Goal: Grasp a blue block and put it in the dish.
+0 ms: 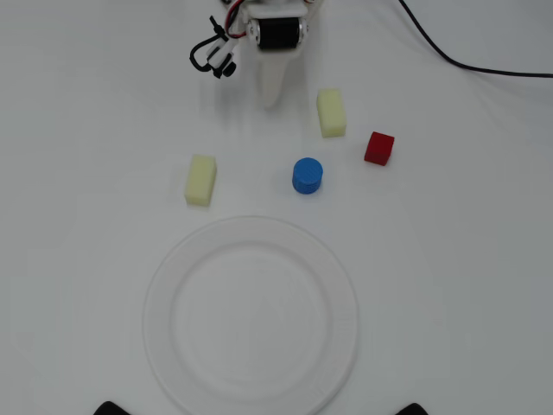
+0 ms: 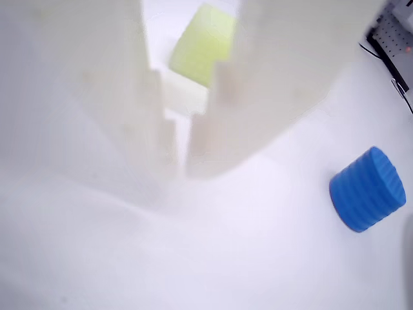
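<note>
The blue block (image 1: 307,175) is a short bright-blue cylinder standing on the white table, just above the dish's upper right rim. It also shows at the right edge of the wrist view (image 2: 368,188). The dish (image 1: 164,290) is a large white plate, empty, in the lower middle of the overhead view. My gripper (image 1: 272,99) is at the top centre, up and to the left of the blue block and apart from it. Its white fingers (image 2: 155,123) are together with only a thin slit between them, holding nothing.
Two pale yellow blocks lie on the table, one left (image 1: 200,180) and one upper right (image 1: 331,112). A red cube (image 1: 378,148) sits right of the blue block. A black cable (image 1: 458,60) crosses the top right. One yellow block (image 2: 205,40) shows beyond the fingers.
</note>
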Controlling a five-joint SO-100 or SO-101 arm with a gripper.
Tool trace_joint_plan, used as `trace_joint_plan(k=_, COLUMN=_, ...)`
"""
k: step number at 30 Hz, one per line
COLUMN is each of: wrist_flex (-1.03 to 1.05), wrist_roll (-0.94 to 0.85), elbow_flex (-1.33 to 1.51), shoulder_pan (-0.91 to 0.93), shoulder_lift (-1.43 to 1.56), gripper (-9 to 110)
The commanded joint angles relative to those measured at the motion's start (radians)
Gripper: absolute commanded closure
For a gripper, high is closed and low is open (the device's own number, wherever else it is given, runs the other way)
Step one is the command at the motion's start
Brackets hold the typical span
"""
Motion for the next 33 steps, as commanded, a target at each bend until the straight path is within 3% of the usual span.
trace_joint_plan(k=1, wrist_flex=-0.005, wrist_roll=-0.005, elbow_flex=0.11, shoulder_pan=0.008, shoulder_lift=0.169, gripper=101)
trace_joint_plan(k=24, wrist_flex=0.012, wrist_roll=-0.008, elbow_flex=0.014, shoulder_pan=0.021, shoulder_lift=0.146, gripper=101)
trace_joint_plan(k=33, wrist_flex=0.037, wrist_roll=-0.018, elbow_flex=-0.518, shoulder_pan=-0.023, shoulder_lift=-0.572, gripper=101)
